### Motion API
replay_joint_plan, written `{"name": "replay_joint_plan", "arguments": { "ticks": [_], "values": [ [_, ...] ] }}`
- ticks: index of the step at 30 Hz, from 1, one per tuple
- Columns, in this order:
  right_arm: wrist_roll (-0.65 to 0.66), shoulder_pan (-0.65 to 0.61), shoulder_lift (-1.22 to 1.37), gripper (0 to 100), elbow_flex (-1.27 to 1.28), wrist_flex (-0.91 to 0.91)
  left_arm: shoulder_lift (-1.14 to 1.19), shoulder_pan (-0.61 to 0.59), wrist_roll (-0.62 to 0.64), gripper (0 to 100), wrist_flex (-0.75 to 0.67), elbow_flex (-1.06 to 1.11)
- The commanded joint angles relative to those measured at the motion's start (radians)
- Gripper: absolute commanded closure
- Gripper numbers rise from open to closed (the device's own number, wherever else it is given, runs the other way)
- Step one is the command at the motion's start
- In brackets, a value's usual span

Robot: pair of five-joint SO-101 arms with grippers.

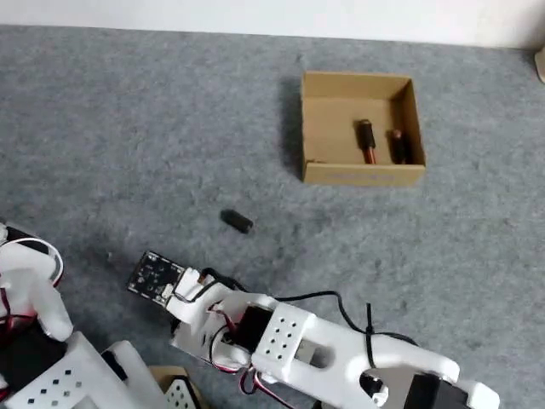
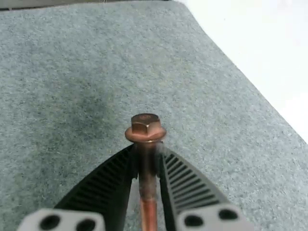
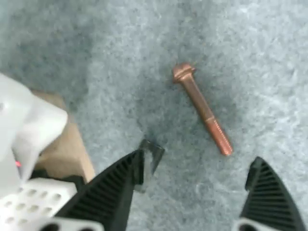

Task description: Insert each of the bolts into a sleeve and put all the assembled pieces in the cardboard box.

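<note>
- Progress stands at roughly the halfway mark, by my judgement: two assembled pieces [image 1: 367,141] lie side by side on the floor of the cardboard box [image 1: 362,175], which sits toward the far right of the grey mat [image 1: 128,128].
- One bolt is in hand. The left gripper [image 2: 147,153] is clamped on the held bolt [image 2: 145,127], fingers pinching the copper shank just below the flanged hex head, which stands clear above the fingertips.
- That bolt has no sleeve on it, so its insertion is not yet done.
- A second bolt is untouched. The loose bolt [image 3: 202,108] lies flat on the mat in front of the right gripper [image 3: 199,161], whose jaws are spread wide apart with nothing between them.
- One black sleeve [image 1: 237,221] rests alone on the mat, near the middle, well apart from the box and just beyond the arms.
- A small dark piece [image 3: 153,153] sits by the tip of one right finger; whether it is a second sleeve or part of the jaw I cannot tell.
- What is left, as I judge it: pair the held bolt with the sleeve, drop that piece in the box, then do the same for the loose bolt.
</note>
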Motion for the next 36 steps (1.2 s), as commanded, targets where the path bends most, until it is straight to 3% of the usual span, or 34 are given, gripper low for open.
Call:
{"name": "replay_joint_plan", "arguments": {
  "ticks": [1, 11, 22, 29, 36],
  "values": [
    [-0.064, -0.013, -0.016, 67.7, 0.002, -0.045, -0.016, -0.012, 0.003, 99, 0.037, -0.088],
    [-0.086, -0.041, 0.275, 67.7, -0.077, -0.061, -0.016, -0.013, 0.003, 99, 0.104, -0.147],
    [-0.086, -0.050, 0.295, 67.7, -0.090, -0.061, -0.016, -0.013, 0.003, 99, 0.106, -0.143],
    [-0.086, 0.033, 0.295, 67.7, -0.090, -0.061, -0.016, -0.013, -0.002, 99, 0.107, -0.134],
    [-0.086, 0.025, 0.297, 68.2, -0.090, -0.061, -0.016, -0.013, -0.002, 99, 0.107, -0.131]
  ]
}}
